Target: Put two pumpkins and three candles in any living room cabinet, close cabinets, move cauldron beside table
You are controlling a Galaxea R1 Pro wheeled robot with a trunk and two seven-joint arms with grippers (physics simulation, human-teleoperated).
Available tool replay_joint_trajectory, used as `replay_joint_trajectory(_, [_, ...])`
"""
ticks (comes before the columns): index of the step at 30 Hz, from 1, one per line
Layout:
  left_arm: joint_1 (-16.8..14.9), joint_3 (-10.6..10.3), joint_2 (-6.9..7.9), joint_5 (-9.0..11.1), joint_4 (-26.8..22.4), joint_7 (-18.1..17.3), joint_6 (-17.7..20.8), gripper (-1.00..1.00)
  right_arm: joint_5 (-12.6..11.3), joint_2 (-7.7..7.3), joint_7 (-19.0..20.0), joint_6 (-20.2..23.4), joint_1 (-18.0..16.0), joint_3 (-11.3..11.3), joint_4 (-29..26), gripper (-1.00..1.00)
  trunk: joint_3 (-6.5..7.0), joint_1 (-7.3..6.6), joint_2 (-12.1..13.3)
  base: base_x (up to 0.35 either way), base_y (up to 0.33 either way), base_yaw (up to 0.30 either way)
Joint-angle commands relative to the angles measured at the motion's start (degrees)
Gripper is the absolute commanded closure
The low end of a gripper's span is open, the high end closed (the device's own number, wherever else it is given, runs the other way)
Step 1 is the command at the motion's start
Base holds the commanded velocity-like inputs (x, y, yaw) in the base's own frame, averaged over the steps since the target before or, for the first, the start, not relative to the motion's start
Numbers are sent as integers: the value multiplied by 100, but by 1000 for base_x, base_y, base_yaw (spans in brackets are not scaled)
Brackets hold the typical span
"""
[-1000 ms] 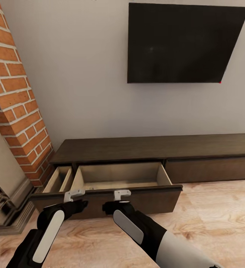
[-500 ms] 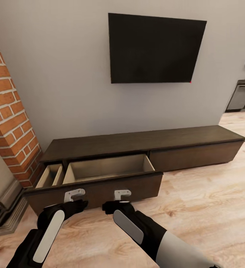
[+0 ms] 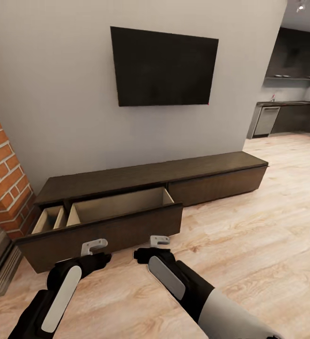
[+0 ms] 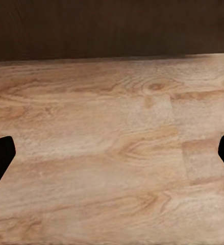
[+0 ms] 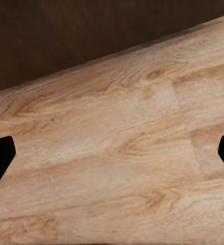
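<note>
**Robot facing an open cabinet drawer**

A pale wall (image 3: 56, 94) is carrying a dark television (image 3: 164, 68). Below it, the long dark-brown cabinet (image 3: 150, 176) is standing on the wood floor (image 3: 249, 245), its left drawer (image 3: 108, 221) hanging pulled out, beige inside showing. In front, the left gripper (image 3: 93, 245) and right gripper (image 3: 159, 240) are both hovering with fingers spread wide, holding nothing.
</note>
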Motion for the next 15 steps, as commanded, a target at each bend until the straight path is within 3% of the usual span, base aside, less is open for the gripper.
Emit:
replay_joint_trajectory(1, [-3,-14,3,58,-8,61,15,-100,-36,-7,-42,22,1,-169,-81,-100,-1,-4,-3,-327,0,-256])
replay_joint_trajectory(3, [-3,-32,-3,58,-8,60,25,-100,-38,-141,-41,16,24,-474,-198,-100,8,-4,-3,-327,0,-256])
replay_joint_trajectory(8, [-3,-75,-16,51,-8,62,37,-100,-70,-737,-35,-62,89,-1073,-336,-100,31,-4,-3,-321,0,-255])
replay_joint_trajectory(11, [-3,-84,-19,50,-8,62,38,-100,-157,-866,10,-169,178,-1331,-255,-100,44,-4,-3,-309,0,-259])
replay_joint_trajectory(15, [-3,-93,-20,49,-8,62,38,-100,-213,-1073,453,-1009,596,-1463,-44,-100,47,-4,-3,-302,0,-252])
